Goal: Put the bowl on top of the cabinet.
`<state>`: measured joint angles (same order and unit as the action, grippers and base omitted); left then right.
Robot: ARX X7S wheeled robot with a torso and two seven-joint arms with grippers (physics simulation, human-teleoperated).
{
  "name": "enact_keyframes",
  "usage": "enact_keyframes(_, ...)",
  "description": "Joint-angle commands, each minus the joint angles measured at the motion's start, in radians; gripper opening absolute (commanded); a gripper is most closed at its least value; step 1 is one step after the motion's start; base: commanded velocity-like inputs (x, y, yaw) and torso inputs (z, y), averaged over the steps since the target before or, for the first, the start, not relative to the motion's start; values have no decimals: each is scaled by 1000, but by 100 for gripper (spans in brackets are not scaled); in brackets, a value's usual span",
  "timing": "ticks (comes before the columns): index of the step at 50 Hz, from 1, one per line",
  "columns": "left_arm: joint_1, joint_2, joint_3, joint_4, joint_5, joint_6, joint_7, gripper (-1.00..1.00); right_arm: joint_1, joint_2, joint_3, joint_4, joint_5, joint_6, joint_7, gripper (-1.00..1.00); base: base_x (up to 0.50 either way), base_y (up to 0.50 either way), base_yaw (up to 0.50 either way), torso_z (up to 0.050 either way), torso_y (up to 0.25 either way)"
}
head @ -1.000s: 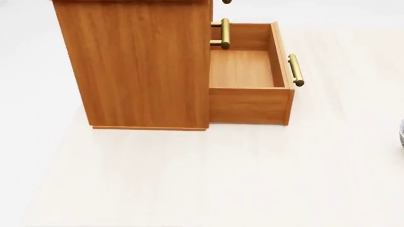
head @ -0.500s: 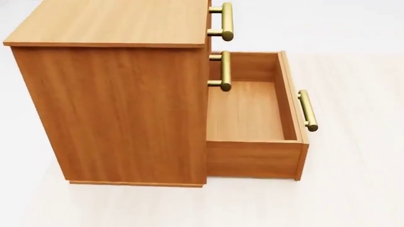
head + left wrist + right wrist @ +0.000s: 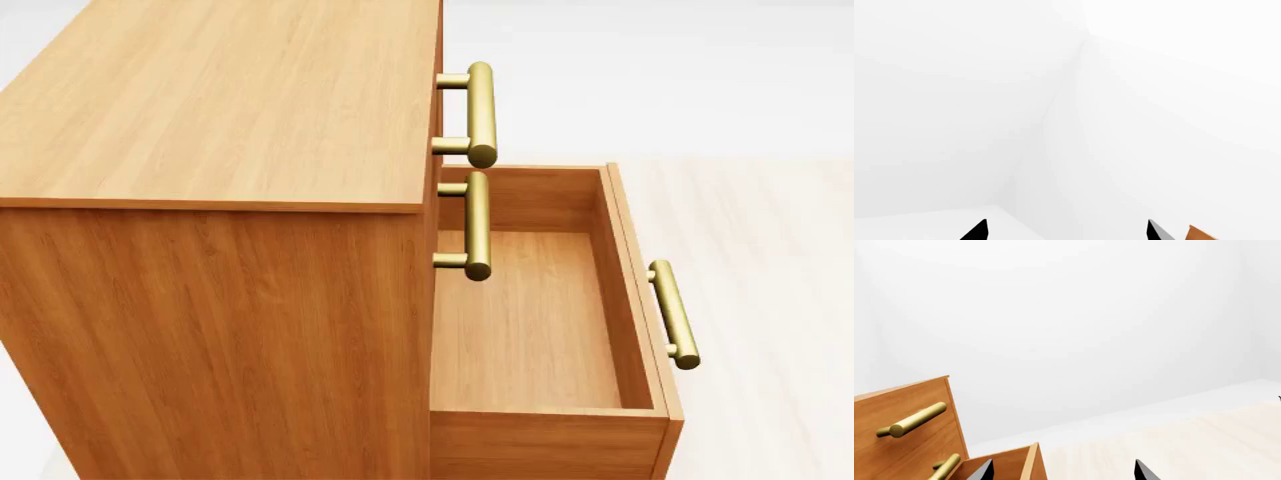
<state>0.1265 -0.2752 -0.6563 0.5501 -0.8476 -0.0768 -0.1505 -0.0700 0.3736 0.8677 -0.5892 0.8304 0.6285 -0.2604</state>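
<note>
Task barely begun: cabinet [image 3: 214, 110] top at upper left bare (bowl unseen), left gripper [image 3: 1066, 231] and right gripper [image 3: 1064, 471] spread apart, empty.

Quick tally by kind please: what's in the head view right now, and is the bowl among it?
Cabinet: 1
Open drawer: 1
Brass handles: 3 (top, middle, open drawer's)
Bowl: 0, not in any view
Total: 5
</note>
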Motion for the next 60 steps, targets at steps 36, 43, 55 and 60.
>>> enact_keyframes(36,13,-8,14,13,4,4,-12,100,-2,666,-81,263,146,508,-59,100,166,0,0,0,0)
enact_keyframes(43,11,-9,18,12,5,3,-16,100,-18,755,-129,306,133,545,-80,100,0,0,0,0,0)
enact_keyframes(55,10,-12,20,2,6,8,-13,100,-40,813,-116,354,109,576,-98,100,0,0,0,0,0)
enact_keyframes(60,11,-13,21,2,4,7,-15,100,-38,819,-106,376,110,596,-91,100,0,0,0,0,0)
